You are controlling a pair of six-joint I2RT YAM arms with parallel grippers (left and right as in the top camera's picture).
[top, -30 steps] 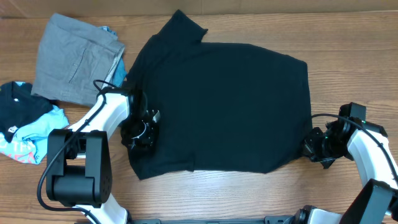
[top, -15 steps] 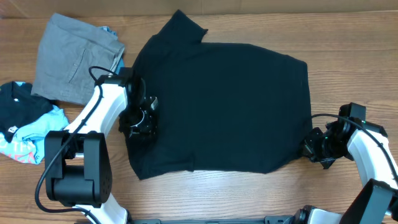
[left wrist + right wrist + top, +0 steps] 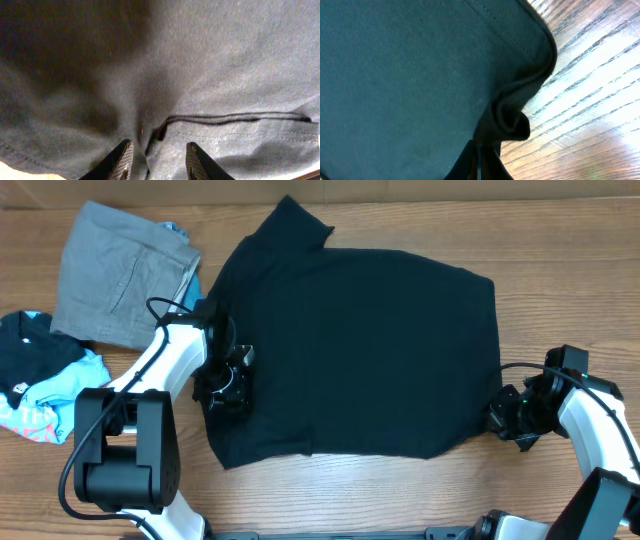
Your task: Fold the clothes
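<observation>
The black T-shirt (image 3: 360, 350) lies spread flat on the table (image 3: 560, 270), soft and light, so a hem or corner seems the best hold. The right gripper (image 3: 481, 161) pinches its hem corner; the left gripper (image 3: 160, 154) stands with fingers parted over a cloth ridge.

Left side: grey trousers (image 3: 120, 275) and printed garment (image 3: 45, 385) block my way.
Right side: bare bench (image 3: 570, 280) beyond the T-shirt (image 3: 360, 350), I pass freely.
</observation>
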